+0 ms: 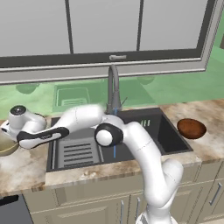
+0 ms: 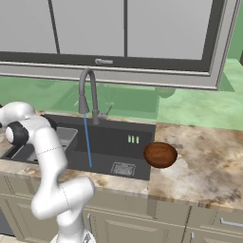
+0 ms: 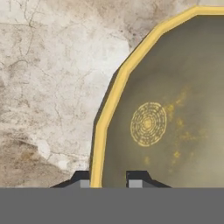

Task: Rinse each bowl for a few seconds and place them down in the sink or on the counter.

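Note:
The olive-gold bowl [image 3: 166,118] sits on the counter [image 3: 52,78] left of the sink [image 1: 170,135]. At the left edge of the left base view, part of this bowl [image 1: 6,146] shows under the hand. My gripper [image 3: 109,180] straddles the bowl's yellow rim, one finger outside and one inside, not yet shut on it. The dark reddish-brown bowl [image 1: 191,128] rests upright on the counter right of the sink, and the right base view has the same bowl [image 2: 160,154] beside the sink [image 2: 114,140].
The faucet [image 2: 88,90] stands behind the basin with a thin blue water stream [image 2: 87,142] running into it. A grey slotted tray [image 1: 76,153] lies in the sink's left part. The counter [image 2: 209,161] stretches on to the right.

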### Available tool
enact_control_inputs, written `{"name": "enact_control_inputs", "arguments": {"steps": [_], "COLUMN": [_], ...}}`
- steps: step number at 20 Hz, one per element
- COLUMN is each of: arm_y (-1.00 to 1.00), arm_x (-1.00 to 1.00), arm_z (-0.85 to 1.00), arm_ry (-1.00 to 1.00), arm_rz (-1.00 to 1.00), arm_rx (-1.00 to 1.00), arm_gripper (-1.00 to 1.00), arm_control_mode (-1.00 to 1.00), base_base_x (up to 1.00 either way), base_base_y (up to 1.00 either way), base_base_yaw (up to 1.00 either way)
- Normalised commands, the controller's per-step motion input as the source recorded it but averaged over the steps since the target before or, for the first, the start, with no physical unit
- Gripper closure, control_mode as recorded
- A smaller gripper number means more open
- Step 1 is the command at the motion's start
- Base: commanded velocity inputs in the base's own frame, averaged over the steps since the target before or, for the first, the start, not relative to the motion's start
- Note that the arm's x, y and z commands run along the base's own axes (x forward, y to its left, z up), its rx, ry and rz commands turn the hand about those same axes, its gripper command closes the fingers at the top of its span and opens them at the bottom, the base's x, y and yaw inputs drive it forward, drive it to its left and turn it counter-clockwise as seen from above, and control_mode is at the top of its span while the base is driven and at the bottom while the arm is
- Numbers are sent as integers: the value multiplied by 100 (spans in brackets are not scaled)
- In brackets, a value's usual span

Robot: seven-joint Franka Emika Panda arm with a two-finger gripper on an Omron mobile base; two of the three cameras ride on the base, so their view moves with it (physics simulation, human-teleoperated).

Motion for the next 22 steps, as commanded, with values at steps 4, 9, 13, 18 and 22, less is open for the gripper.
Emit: {"name": "enact_control_inputs", "arguments": {"steps": [4,9,13,18,22], "arm_y": [-20,-27,-28,-25,-21], "arm_x": [-19,-27,-24,-21,-18], "arm_z": [26,24,21,18,10], "arm_ry": [0,-1,0,-1,-3], "arm_rz": [-5,-7,-9,-11,-12], "arm_rx": [-1,0,0,0,-2], "arm_gripper": [100,100,100,100,100], "arm_control_mode": [-100,-100,-100,-100,-100], "base_base_x": [0,0,0,0,0], "base_base_y": [0,0,0,0,0], "base_base_yaw": [0,0,0,0,0]}}
